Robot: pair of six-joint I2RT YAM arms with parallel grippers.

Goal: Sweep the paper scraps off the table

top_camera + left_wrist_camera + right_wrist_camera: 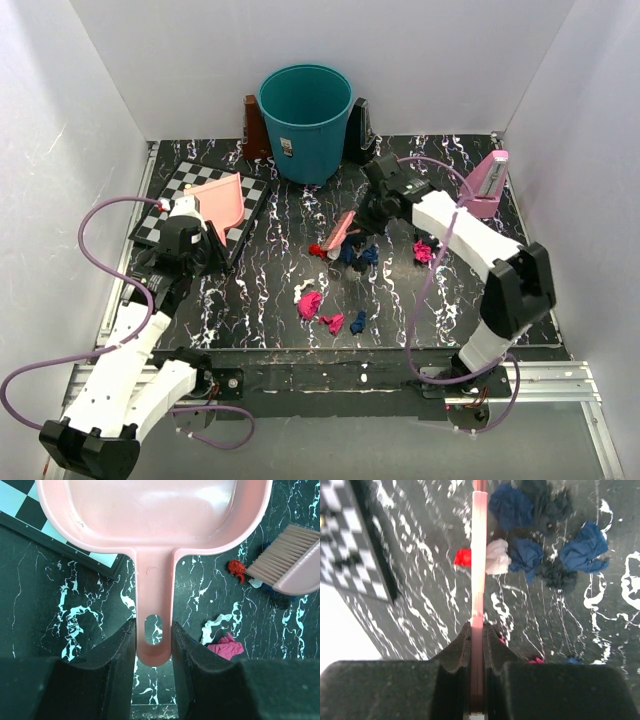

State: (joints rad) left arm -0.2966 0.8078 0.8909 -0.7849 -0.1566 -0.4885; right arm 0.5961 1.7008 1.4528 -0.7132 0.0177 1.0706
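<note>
Left gripper (154, 630) clamped on the dustpan (150, 520) handle, pan held over the chessboard (15, 505) edge — probably parked clear of the sweep. Paper scraps (345, 255) scattered mid-bench (270, 270). Right gripper (477, 630) pinched tight on the brush (479, 555) handle — bristles beside the blue wads, ready to push.

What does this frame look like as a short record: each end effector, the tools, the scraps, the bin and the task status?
left end effector: shut on the dustpan handle
right end effector: shut on the brush handle
dustpan: empty, pan overlapping a chessboard corner
brush: bristle end beside red, white and blue wads
paper scraps: scattered on the table, none in the dustpan
bin: teal, upright at the back
status: sweeping not finished
</note>
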